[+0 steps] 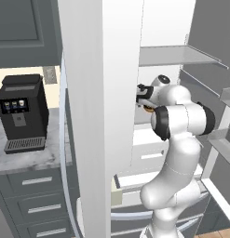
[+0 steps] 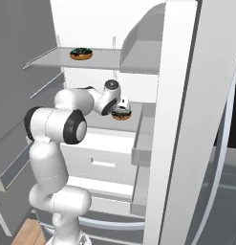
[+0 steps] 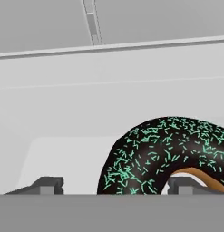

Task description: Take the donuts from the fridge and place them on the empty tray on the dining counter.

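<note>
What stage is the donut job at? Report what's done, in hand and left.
Done: the fridge stands open and the arm has reached inside. In hand: the gripper is at the lower donut, fingertips on either side of it in the hand view; a firm grip is not evident. Left: the upper donut sits untouched on its shelf, and neither donut has left the fridge for the tray.

Two chocolate-iced donuts we see inside the open fridge [image 2: 153, 57]

Upper donut [image 2: 81, 53] flat, upper left; lower donut [image 2: 122, 114] mid-frame on a shelf.
</note>
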Tool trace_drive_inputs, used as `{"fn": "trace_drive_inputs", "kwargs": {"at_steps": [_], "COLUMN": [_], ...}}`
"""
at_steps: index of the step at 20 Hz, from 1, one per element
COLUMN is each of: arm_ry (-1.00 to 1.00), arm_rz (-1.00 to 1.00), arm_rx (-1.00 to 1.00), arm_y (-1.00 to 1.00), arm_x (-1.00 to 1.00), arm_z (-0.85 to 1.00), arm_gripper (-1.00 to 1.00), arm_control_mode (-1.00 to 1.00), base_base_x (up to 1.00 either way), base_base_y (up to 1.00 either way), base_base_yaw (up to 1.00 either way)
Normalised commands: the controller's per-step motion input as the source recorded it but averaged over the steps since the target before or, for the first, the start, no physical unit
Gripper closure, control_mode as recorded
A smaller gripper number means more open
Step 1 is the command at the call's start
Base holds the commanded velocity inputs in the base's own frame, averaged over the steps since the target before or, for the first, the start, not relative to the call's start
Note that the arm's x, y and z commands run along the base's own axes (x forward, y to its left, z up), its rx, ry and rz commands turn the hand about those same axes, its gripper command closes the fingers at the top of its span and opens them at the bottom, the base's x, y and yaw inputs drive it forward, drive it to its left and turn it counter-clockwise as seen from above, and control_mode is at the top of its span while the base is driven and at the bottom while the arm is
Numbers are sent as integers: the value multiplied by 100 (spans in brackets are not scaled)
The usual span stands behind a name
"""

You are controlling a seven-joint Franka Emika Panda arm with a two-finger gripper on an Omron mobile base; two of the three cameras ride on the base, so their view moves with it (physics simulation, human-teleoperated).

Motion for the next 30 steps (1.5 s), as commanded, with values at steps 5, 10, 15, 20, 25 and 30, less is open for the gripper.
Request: {"fn": "trace_drive_inputs", "kwargs": {"at_steps": [5, 10, 15, 20, 25, 30], "arm_ry": [-6, -19, -13, 3, 1, -3], "arm_rz": [0, 0, 3, 0, 0, 0], "arm_rx": [0, 0, 0, 0, 0, 0], "arm_y": [-13, -6, 0, 0, 8, 11], "arm_x": [-28, -83, -100, -99, -100, -100], "arm_z": [-49, 34, 100, 100, 100, 96], "arm_gripper": [100, 100, 100, 100, 100, 100], "arm_control_mode": [-100, -100, -100, -100, -100, -100], "base_base_x": [0, 0, 0, 0, 0, 0], "base_base_y": [0, 0, 0, 0, 0, 0], "base_base_yaw": [0, 0, 0, 0, 0, 0]}}
